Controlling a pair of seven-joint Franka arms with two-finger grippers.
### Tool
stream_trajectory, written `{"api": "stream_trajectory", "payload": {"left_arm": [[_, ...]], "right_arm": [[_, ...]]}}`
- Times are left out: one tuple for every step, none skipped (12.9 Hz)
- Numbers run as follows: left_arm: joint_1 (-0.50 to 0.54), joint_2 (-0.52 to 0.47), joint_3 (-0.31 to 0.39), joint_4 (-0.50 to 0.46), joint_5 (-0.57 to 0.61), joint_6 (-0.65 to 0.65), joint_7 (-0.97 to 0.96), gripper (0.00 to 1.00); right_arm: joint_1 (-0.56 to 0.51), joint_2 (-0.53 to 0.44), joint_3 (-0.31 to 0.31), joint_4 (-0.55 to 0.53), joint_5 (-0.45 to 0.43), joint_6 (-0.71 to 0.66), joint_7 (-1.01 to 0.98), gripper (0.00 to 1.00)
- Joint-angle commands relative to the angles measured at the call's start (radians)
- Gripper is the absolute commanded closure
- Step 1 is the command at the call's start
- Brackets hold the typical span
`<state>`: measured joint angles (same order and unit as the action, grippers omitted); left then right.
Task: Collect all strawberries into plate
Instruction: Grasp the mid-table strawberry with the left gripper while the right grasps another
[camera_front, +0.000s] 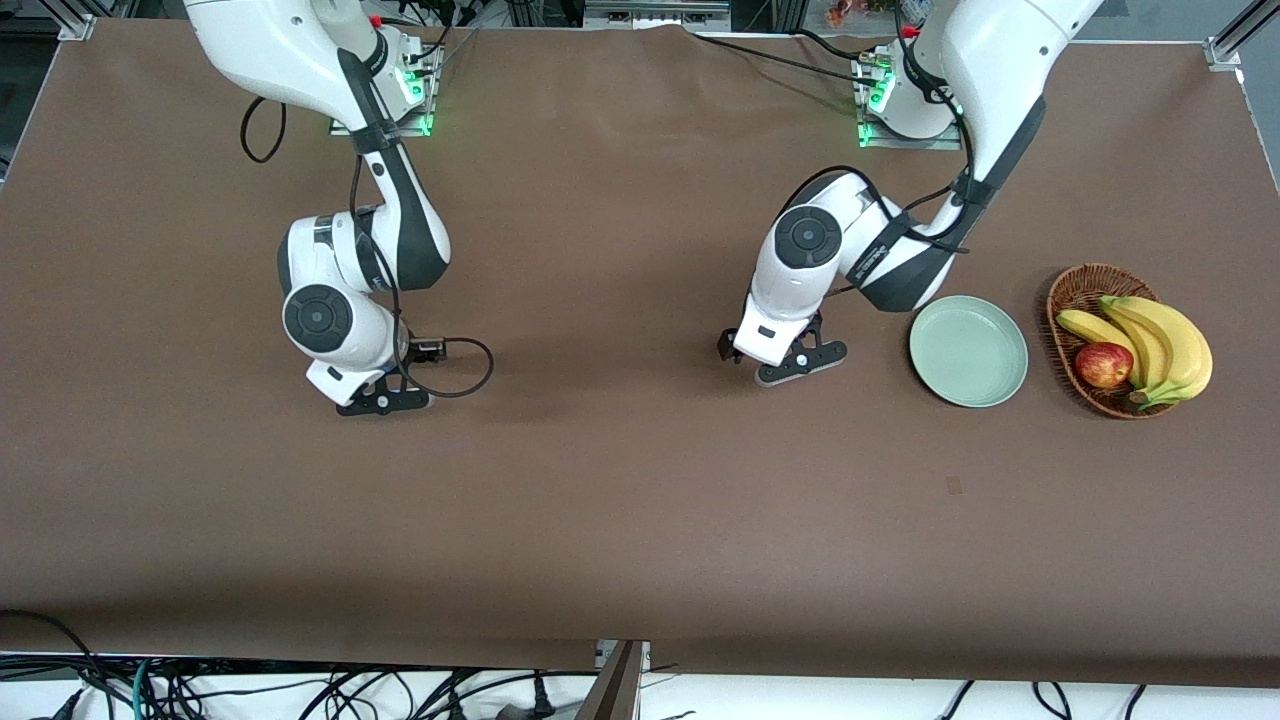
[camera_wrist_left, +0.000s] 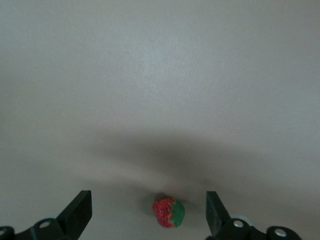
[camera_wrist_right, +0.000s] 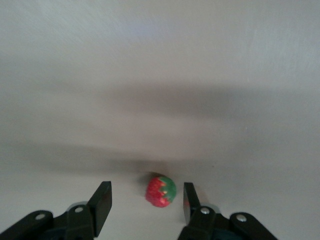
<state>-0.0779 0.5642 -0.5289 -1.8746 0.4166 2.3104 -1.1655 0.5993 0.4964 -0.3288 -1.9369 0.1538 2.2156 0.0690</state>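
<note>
Both grippers low and spread, left gripper (camera_wrist_left: 149, 210) above 1 strawberry (camera_wrist_left: 168, 212) low in frame, right gripper (camera_wrist_right: 145, 202) above another strawberry (camera_wrist_right: 160, 190), plate (camera_front: 968, 351) empty centre-right; off-centre squeeze likely to squirt either berry out sideways.

Two strawberries (camera_wrist_left: 168, 212) (camera_wrist_right: 160, 190); bare plate (camera_front: 968, 351)

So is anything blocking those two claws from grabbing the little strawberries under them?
Nothing visible. The left gripper is open above one strawberry, and the right gripper is part open above another strawberry; only bare table surrounds each.
</note>
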Motion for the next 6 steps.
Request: {"api": "stream_trajectory", "payload": {"left_arm": [[-0.016, 0.066, -0.006, 0.014, 0.121, 0.043, -0.129, 0.00], [-0.019, 0.080, -0.006, 0.014, 0.145, 0.049, -0.152, 0.00], [-0.023, 0.086, -0.006, 0.014, 0.152, 0.049, -0.161, 0.00], [-0.032, 0.097, -0.006, 0.012, 0.152, 0.049, -0.161, 0.00], [-0.037, 0.106, -0.006, 0.011, 0.152, 0.047, -0.168, 0.00], [-0.039, 0.108, -0.008, 0.006, 0.152, 0.049, -0.190, 0.00]], "right_arm": [[0.004, -0.058, 0.002, -0.117, 0.070, 0.071, -0.040, 0.34], [0.004, -0.058, 0.002, -0.134, 0.082, 0.090, -0.047, 0.34], [0.004, -0.058, 0.002, -0.154, 0.084, 0.114, -0.052, 0.34], [0.004, -0.058, 0.002, -0.178, 0.084, 0.145, -0.052, 0.34], [0.004, -0.058, 0.004, -0.197, 0.084, 0.172, -0.052, 0.34], [0.004, -0.058, 0.004, -0.208, 0.084, 0.189, -0.052, 0.34]]}}
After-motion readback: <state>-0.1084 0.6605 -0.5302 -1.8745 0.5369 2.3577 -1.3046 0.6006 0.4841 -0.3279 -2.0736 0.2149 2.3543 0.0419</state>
